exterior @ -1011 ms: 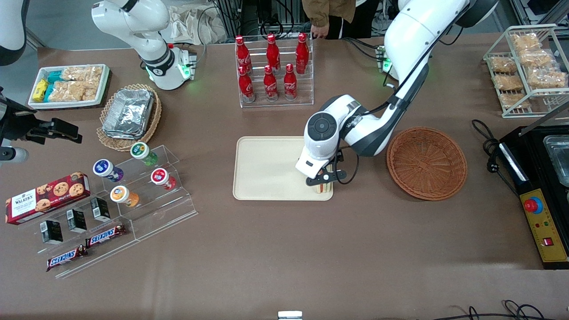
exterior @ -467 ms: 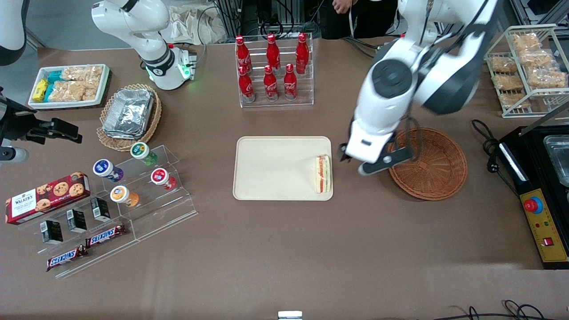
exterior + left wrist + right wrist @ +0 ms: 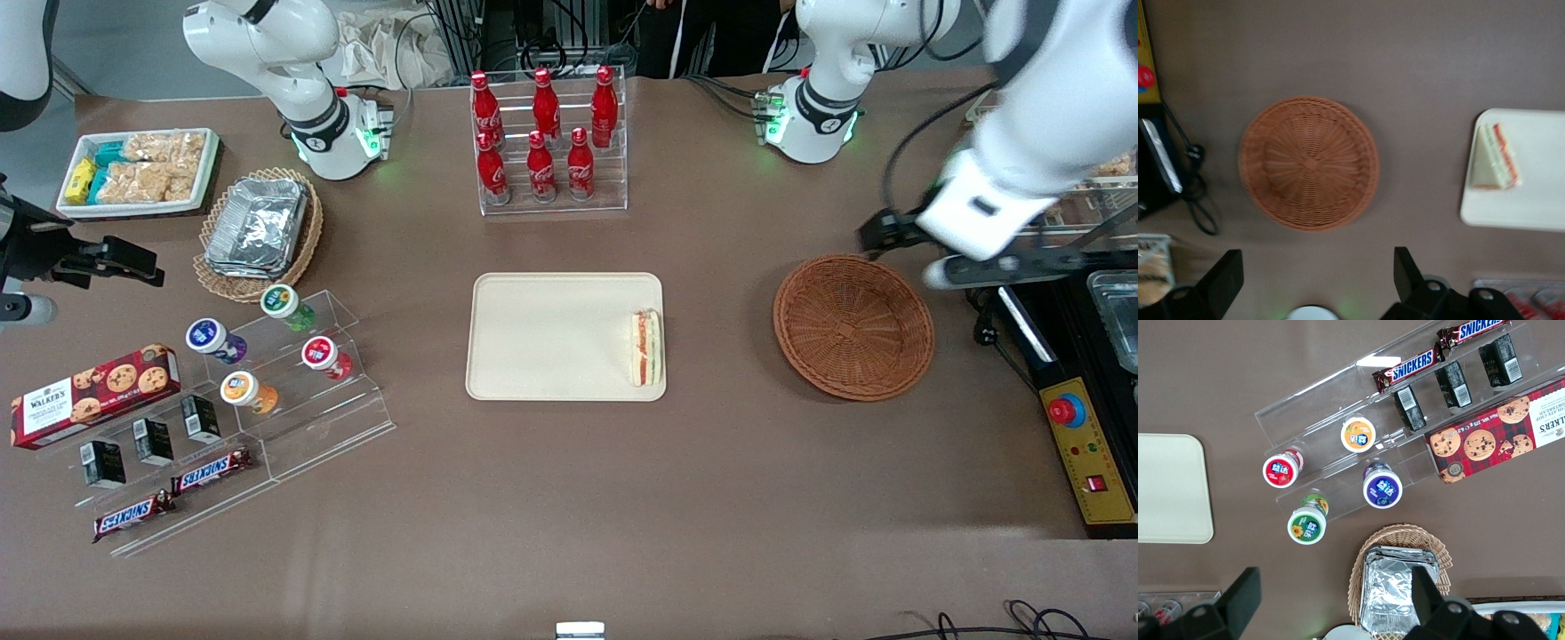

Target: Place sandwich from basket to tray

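Note:
The sandwich (image 3: pixel 646 347) (image 3: pixel 1496 159) lies on the beige tray (image 3: pixel 551 338) (image 3: pixel 1531 200) (image 3: pixel 1168 487), against the short rim that faces the basket. The reddish-brown wicker basket (image 3: pixel 853 326) (image 3: pixel 1309 163) holds nothing. My gripper (image 3: pixel 916 256) (image 3: pixel 1313 280) hangs high above the table at the basket's edge, toward the working arm's end. It is open, with nothing between its black fingers (image 3: pixel 1405 272).
A clear rack of red cola bottles (image 3: pixel 544 138) stands farther from the camera than the tray. A black machine with a yellow panel (image 3: pixel 1080 418), a black cable (image 3: pixel 973 293) and a wire rack of snack packets (image 3: pixel 1067 133) sit at the working arm's end.
The gripper let go of the sandwich on the tray, rose, and swung away past the basket toward the working arm's end. The sandwich stays on the tray.

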Motion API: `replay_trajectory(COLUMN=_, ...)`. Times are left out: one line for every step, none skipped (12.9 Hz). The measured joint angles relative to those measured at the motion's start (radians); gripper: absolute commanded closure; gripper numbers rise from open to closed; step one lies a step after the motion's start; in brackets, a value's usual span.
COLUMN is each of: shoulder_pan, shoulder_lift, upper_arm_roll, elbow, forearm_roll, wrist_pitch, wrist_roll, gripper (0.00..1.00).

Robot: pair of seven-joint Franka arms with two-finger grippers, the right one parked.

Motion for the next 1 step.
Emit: replay_trajectory(shoulder_pan=0.002, shoulder_lift=-0.005, upper_arm_roll=0.026, elbow=0.003, forearm_roll=-0.001, wrist_pitch=0.0, wrist_roll=0.057, gripper=0.0)
